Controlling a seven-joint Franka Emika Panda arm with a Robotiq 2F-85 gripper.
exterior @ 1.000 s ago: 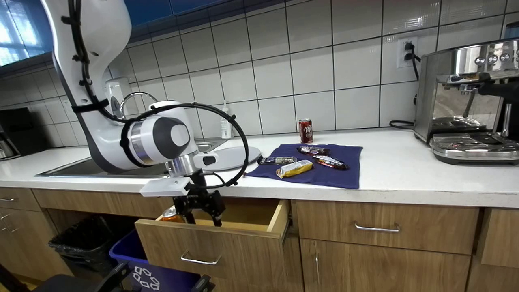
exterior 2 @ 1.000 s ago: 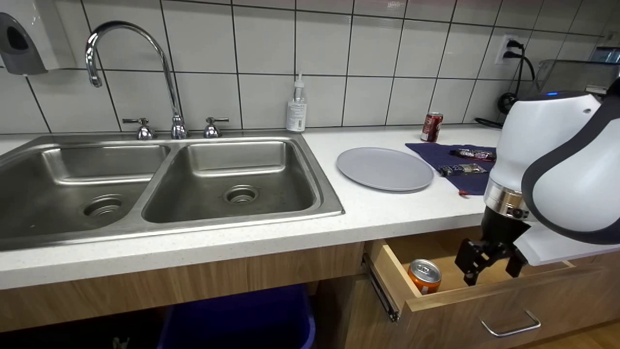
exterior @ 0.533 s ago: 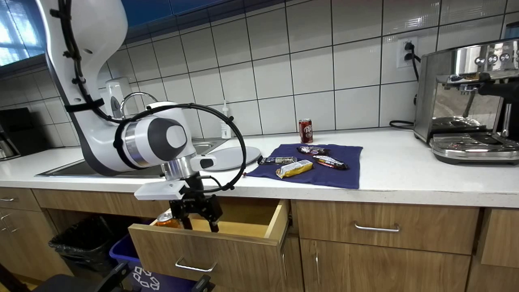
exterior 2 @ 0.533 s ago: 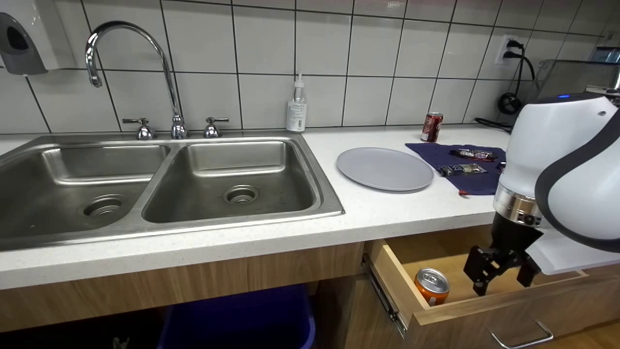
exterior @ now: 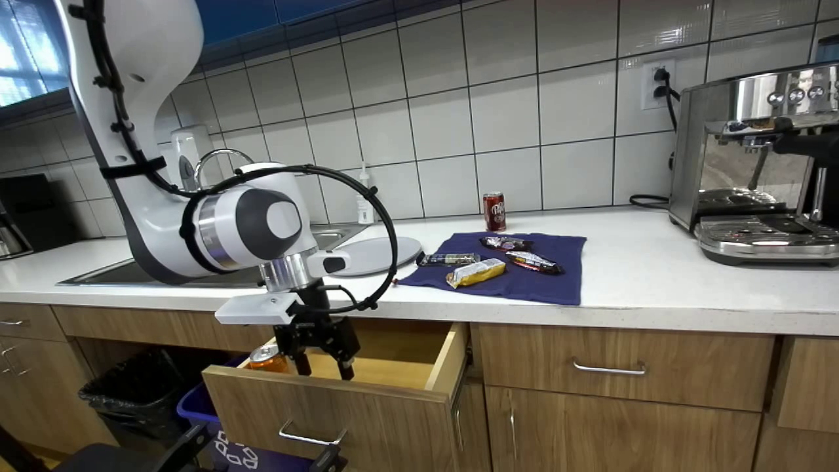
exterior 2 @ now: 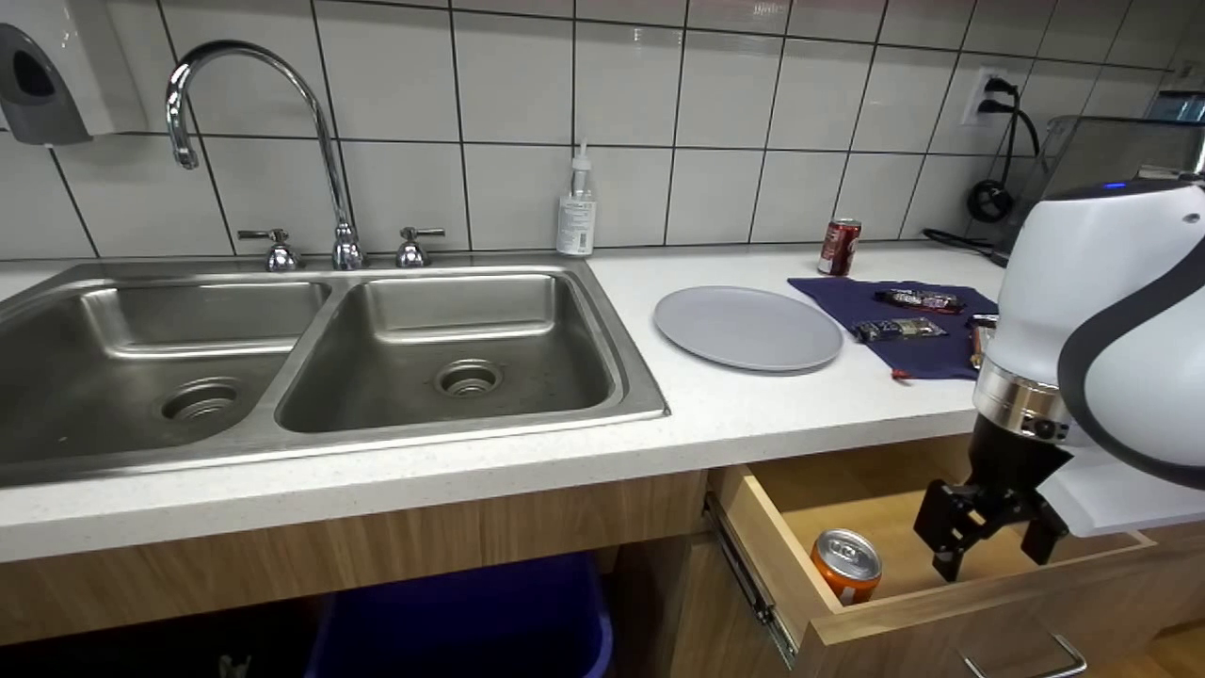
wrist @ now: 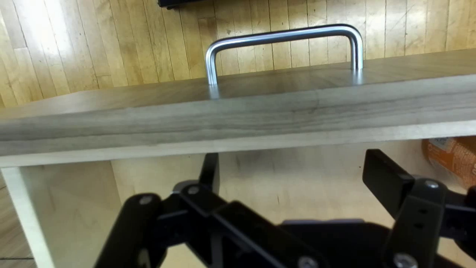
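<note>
Red can (exterior: 494, 212) looked like Dr Pepper; print on orange can (exterior 2: 846, 568) unreadable. Drawer (exterior: 334, 410) stood open: wood-grain front, silver handle (wrist: 284, 36). Gripper (exterior 2: 994, 563) fingers were spread, just behind the front.

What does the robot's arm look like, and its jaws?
The arm is white and rounded, with dark grey trim, a silver ring, a looping black cable and a small blue light. The jaws are black and angular, with round metal screws.
</note>
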